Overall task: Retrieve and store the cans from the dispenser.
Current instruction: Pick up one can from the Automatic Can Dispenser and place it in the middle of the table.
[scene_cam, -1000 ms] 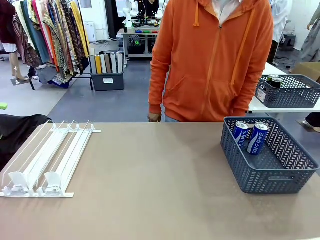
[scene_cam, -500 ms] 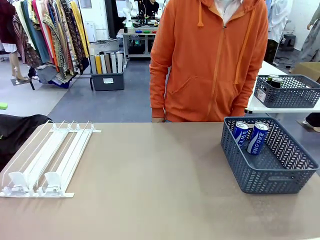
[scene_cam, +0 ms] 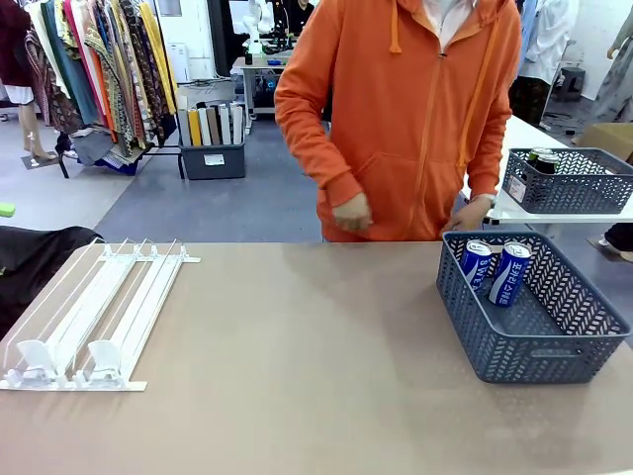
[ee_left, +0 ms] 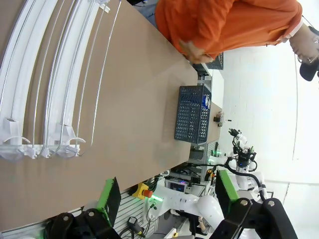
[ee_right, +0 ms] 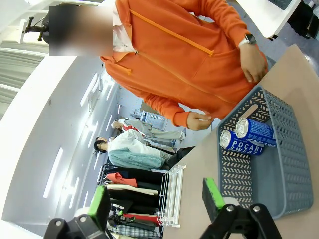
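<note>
Person's hands rose; blue cans lean in basket; both grippers spread.

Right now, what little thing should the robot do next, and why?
Probably wait with both end effectors open and back. The dispenser rails look empty, and two blue cans already lie in the grey basket. The person's hands are just lifting near the far edge, perhaps to reload.

"POCARI SWEAT" in white lettering on a blue can in the basket
</note>
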Controlling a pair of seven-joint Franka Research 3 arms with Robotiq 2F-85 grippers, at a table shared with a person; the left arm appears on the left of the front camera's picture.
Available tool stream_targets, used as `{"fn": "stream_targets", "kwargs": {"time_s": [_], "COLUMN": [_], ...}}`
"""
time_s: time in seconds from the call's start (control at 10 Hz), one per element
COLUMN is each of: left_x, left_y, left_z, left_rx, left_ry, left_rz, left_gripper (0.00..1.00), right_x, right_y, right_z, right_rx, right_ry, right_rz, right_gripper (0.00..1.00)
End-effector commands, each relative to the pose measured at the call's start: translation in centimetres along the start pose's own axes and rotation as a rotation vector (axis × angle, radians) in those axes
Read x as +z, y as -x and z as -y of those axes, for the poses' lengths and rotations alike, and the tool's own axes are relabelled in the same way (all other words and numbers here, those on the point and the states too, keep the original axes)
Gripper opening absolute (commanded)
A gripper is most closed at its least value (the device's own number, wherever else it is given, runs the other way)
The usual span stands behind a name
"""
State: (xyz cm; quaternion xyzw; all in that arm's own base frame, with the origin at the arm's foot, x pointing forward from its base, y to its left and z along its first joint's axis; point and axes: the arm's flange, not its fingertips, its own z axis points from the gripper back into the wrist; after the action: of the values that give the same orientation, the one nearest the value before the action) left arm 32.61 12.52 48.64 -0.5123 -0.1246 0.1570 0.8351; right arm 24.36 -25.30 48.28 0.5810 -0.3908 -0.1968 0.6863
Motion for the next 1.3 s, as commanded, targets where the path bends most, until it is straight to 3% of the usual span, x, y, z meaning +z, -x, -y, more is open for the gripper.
{"fn": "stream_targets", "kwargs": {"time_s": [0.0, 1.2], "left_x": [-0.12, -0.12], "left_y": [0.13, 0.13], "left_z": [0.13, 0.13], "left_rx": [0.001, 0.001], "left_ry": [0.024, 0.024], "left_rz": [0.007, 0.007], "left_gripper": [1.00, 1.00], "right_x": [-0.32, -0.32], "right_y": [-0.16, -0.16], "right_z": [-0.20, -0.20], "right_rx": [0.013, 0.013], "right_ry": [-0.029, -0.029], "right_rz": [0.020, 0.020], "right_gripper": [1.00, 1.00]}}
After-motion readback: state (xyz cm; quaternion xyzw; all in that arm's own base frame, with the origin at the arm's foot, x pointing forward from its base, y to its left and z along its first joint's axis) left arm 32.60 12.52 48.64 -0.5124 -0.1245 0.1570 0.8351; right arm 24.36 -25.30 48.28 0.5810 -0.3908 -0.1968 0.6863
